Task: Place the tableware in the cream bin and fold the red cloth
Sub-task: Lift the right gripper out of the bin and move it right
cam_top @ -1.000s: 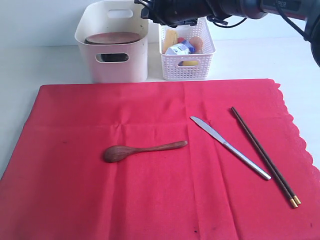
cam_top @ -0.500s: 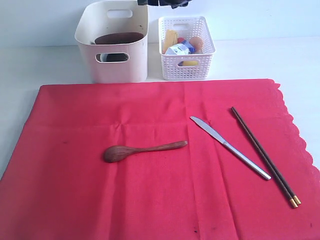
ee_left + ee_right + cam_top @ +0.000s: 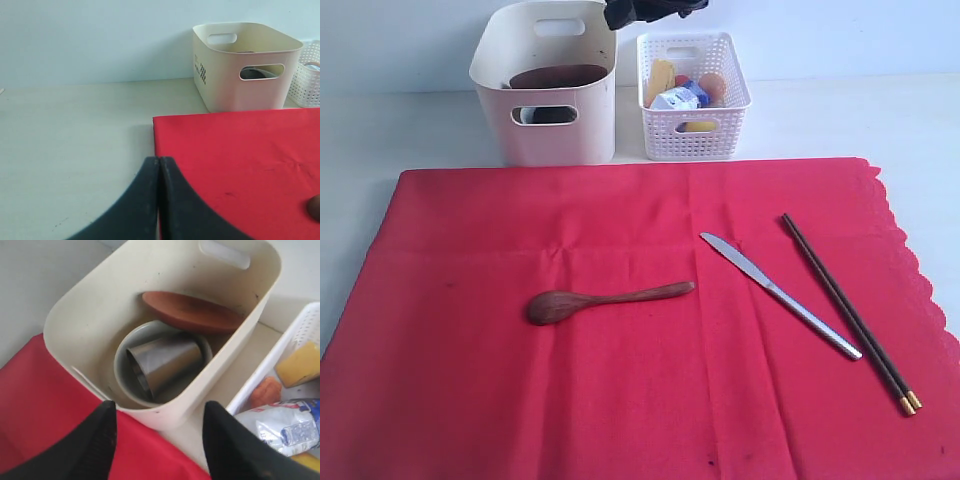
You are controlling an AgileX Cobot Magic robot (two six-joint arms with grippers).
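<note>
Tableware status: bowl (image 3: 123, 367), steel cup (image 3: 167, 360) and wooden plate (image 3: 195, 312) lie inside the cream bin (image 3: 545, 140), at the far left of the bench (image 3: 420, 125). Wooden spoon (image 3: 610, 298), table knife (image 3: 780, 295) and chopsticks (image 3: 848, 312) lie on the red cloth (image 3: 470, 380): spoon near the middle, knife and chopsticks to the right, apart from each other.

Right hand (image 3: 159, 410) hovers above the bin, jaws wide, empty. Left hand (image 3: 159, 170) is at the cloth's left edge, jaws pressed together, holding nothing.

Handling, by judgement: all three pieces are light, stiff and low-lying, and the steel knife is probably slippery. Take the spoon across its handle, the knife at mid-length, and the chopsticks as a pair. The cloth is soft and limp, so grip it at the corners.
</note>
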